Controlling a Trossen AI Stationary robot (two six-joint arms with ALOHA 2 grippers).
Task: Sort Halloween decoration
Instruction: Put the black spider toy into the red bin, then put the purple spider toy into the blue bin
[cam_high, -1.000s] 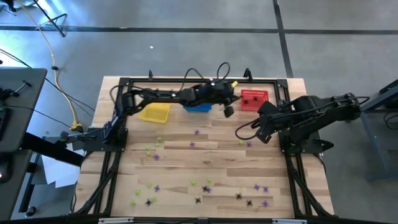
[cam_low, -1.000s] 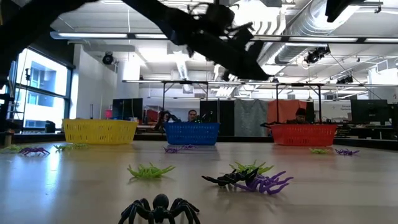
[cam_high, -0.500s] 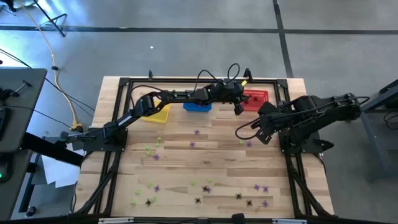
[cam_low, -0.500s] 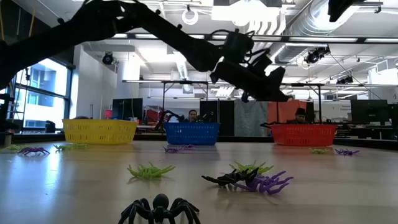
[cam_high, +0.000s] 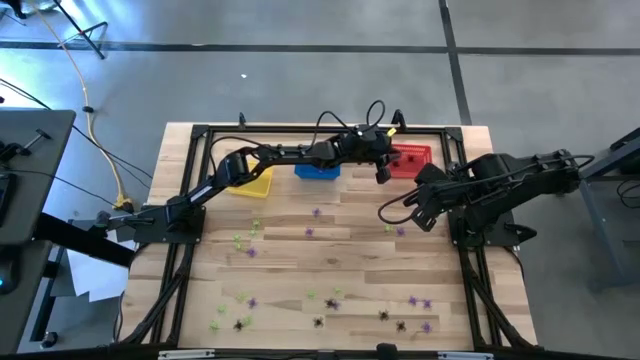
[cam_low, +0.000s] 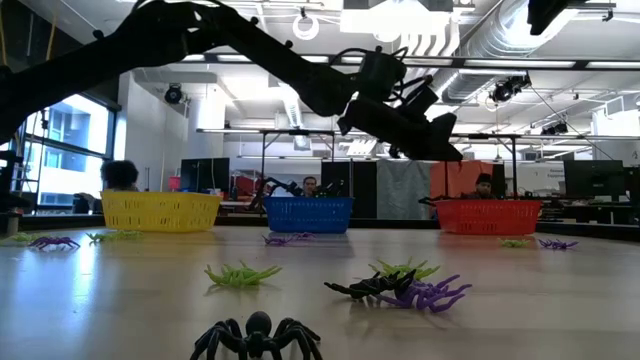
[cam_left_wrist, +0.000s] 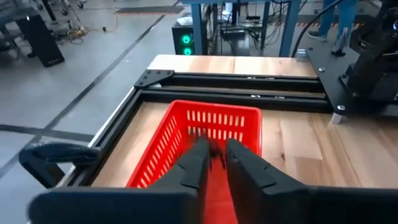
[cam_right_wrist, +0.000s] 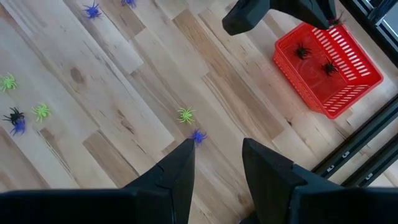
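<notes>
The left gripper (cam_high: 383, 172) hangs in the air over the red basket (cam_high: 409, 160), close to the far edge of the wooden table (cam_high: 330, 260). Its fingers (cam_left_wrist: 194, 167) are almost closed, with only a thin gap, and I cannot tell if a tiny spider is pinched there. The right gripper (cam_high: 388, 213) waits high near the table's right edge, just in front of the red basket, with its fingers (cam_right_wrist: 177, 171) spread apart and nothing between them.

Three baskets sit in a row along the far edge: the yellow basket (cam_high: 250, 180), the blue basket (cam_high: 318, 170) and the red one. The middle of the table has lots of bare wood to move over.

The spiders are tiny plastic toys with thin legs, in purple, yellow-green and black. Most lie near the front edge, like a black spider (cam_low: 256, 338) (it looks big only because the low camera is so close). A green spider (cam_right_wrist: 185, 114) and a purple spider (cam_right_wrist: 198, 135) lie just beyond the right gripper.

The right wrist view shows two black spiders (cam_right_wrist: 302, 52) inside the red basket. The low view shows people far behind the table.
</notes>
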